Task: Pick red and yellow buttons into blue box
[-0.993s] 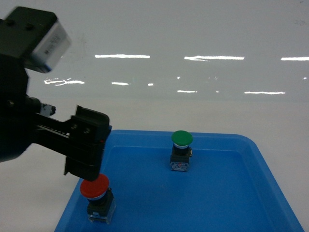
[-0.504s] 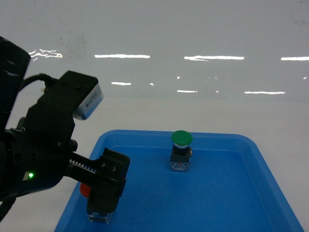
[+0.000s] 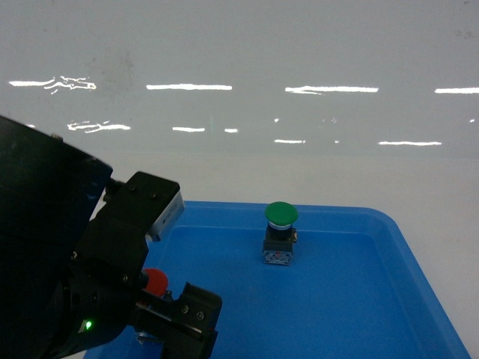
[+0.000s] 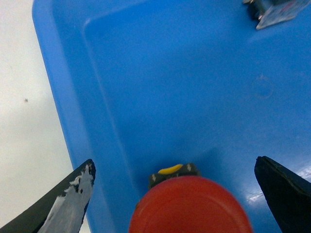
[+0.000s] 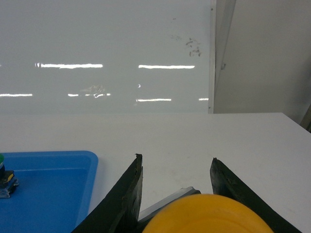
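The red button point(image 4: 190, 208) stands in the near left corner of a shallow blue tray point(image 4: 160, 87). My left gripper point(image 4: 174, 164) is open, with one finger on either side of the red cap and not touching it. In the head view the left arm point(image 3: 67, 277) hides most of that button, leaving only a piece of the red cap point(image 3: 156, 281) showing. My right gripper point(image 5: 176, 158) is shut on the yellow button point(image 5: 209, 216) and holds it above the white table, right of the tray. The blue box is out of view.
A green-capped button point(image 3: 281, 215) stands at the middle back of the tray point(image 3: 359, 299); it also shows at the left edge of the right wrist view point(image 5: 3, 171). A white table point(image 5: 194, 136) surrounds the tray, and a glossy white wall point(image 3: 239, 67) rises behind it.
My left arm has dropped and come nearer, bringing its open fingers down around the red button. The red cap went from fully visible to mostly hidden. The green button has not moved.
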`<state>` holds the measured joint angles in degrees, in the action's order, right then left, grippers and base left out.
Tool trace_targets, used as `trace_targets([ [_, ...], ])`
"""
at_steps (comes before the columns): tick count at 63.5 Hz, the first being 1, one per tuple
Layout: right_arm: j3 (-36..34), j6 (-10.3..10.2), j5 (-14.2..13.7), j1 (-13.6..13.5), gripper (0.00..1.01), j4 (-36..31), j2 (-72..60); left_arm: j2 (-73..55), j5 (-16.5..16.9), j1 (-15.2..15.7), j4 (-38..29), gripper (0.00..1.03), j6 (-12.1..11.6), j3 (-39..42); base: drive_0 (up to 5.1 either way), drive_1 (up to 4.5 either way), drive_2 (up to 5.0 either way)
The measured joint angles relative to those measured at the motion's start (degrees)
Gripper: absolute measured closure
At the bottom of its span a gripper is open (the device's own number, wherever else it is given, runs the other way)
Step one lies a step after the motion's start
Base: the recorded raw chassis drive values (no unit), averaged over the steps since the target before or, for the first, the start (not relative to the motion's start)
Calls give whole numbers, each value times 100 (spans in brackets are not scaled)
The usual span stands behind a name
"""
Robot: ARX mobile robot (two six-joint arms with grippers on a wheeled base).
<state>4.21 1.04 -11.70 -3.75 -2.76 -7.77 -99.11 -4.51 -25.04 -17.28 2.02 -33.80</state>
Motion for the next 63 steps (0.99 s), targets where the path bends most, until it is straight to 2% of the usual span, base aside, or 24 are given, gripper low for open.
trace_targets([
  [3, 0, 0, 0, 0, 63, 0, 0, -44, -72, 0, -70, 5, 24, 33, 0, 0, 0],
  [20, 0, 2, 0, 0, 63, 2, 0, -44, -9, 31, -120, 5, 105, 39, 0, 0, 0],
  [27, 0, 0, 0, 0, 63, 0, 0, 26, 44, 50, -68, 28, 101, 63, 0, 0, 0],
  [39, 0, 0, 0, 0, 63, 2, 0, 201, -146, 50, -103, 53, 55, 210, 0, 0, 0],
  [44, 0, 2, 0, 0, 63, 2, 0, 284, -170, 26, -153, 70, 48, 306, 0, 0, 0],
  [63, 0, 2, 0, 0, 63, 2, 0, 496, -269, -17, -348, 72, 26, 584, 0, 0, 0],
])
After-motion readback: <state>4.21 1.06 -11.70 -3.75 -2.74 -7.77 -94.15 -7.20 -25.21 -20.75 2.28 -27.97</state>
